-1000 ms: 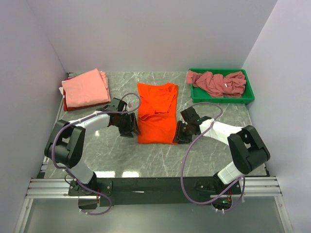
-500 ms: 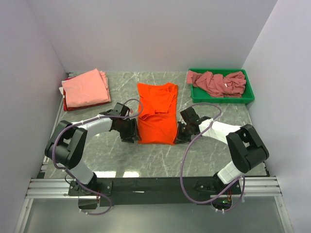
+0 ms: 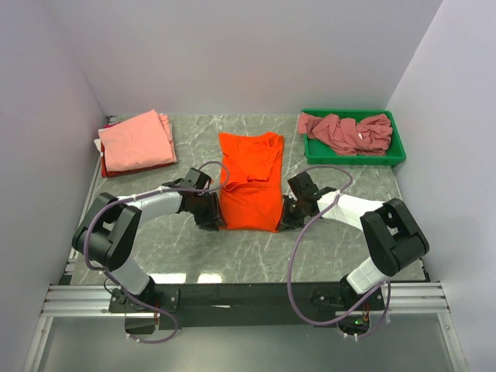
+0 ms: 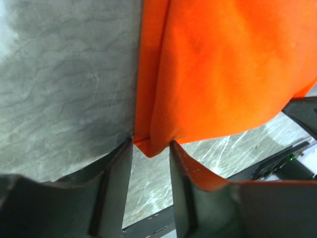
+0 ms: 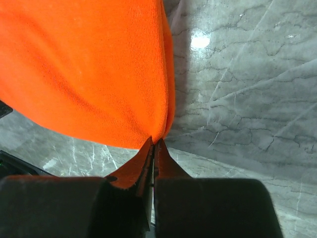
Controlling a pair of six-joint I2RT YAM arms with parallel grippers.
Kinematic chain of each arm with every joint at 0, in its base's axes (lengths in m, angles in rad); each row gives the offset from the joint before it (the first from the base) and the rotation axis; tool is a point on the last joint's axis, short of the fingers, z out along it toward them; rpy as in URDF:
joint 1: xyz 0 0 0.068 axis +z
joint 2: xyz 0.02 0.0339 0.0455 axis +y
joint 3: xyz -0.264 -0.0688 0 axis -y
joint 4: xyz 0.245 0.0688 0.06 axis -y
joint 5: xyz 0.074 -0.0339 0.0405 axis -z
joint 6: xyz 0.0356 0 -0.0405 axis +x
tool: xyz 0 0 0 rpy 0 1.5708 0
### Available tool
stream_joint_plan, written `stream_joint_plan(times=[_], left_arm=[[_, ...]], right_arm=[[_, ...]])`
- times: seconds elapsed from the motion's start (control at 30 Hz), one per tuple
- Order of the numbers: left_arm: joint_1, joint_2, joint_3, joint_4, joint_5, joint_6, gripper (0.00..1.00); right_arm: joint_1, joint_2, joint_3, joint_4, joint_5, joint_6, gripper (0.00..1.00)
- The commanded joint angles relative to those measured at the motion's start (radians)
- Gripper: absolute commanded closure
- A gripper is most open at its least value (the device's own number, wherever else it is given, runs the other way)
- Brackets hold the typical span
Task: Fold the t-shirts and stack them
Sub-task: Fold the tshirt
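Marble table [image 3: 341, 248]: the orange t-shirt [image 3: 249, 182] lies mid-table betw. the arms. Its long axis runs near-to-far and the hem faces the bases; neck end looks to be at the far side. The sides look already tucked in.

Salmon-pink t-shirt [image 3: 136, 141] sits folded far left. The mauve t-shirts [image 3: 345, 132] are heaped in the green bin [image 3: 395, 155], far right.

Right gripper [image 5: 154, 144] is pinched tight on the near right hem corner. Left gripper [image 4: 151, 148] has a narrow gap w/ the near left corner poking betw. its fingers, not clamped yet.

Likely step: hem-to-neck fold. Close your left fully before lifting. Raise both corners together at equal height and carry them straight along the long axis, keeping the side edges lined up.
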Motion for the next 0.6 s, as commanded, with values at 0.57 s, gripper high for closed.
stream_joint_plan(times=[0.57], left_arm=[[-0.061,0.048,-0.025,-0.016,-0.165,-0.091,0.89]], right_arm=[[-0.005,-0.042,-0.021,-0.031,0.001,-0.075,1.0]])
